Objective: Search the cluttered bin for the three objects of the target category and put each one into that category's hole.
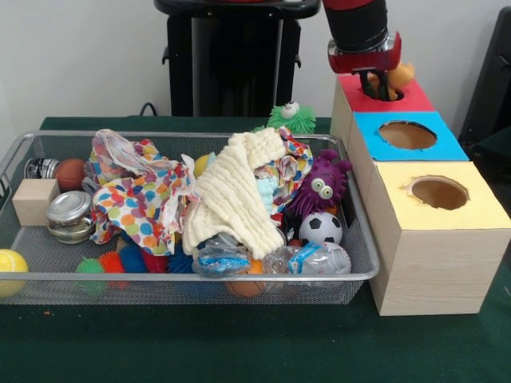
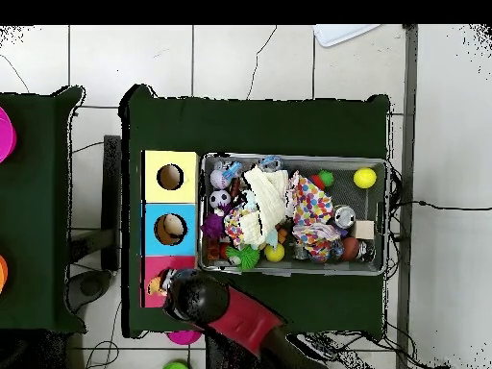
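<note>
The wire mesh bin (image 1: 200, 277) is piled with toys, cloths and balls; it also shows in the overhead view (image 2: 293, 157). Three boxes stand beside it: red (image 1: 419, 101), blue (image 1: 455, 148) and yellow (image 1: 487, 209), each with a round hole. My gripper (image 1: 386, 86) is at the red box's hole (image 1: 395, 94), shut on an orange-yellow toy (image 1: 403, 75) that shows on both sides of it. In the overhead view the arm (image 2: 197, 298) covers the red box (image 2: 154, 264), and the toy (image 2: 155, 284) peeks out beside it.
In the bin lie a purple googly-eyed monster (image 1: 321, 185), a small soccer ball (image 1: 321, 228), a cream cloth (image 1: 231, 195), a polka-dot cloth (image 1: 140, 203), a wooden block (image 1: 33, 200), a metal tin (image 1: 69, 214) and a yellow ball (image 1: 11, 269). A green spiky toy (image 1: 292, 118) sits in it, at the back edge.
</note>
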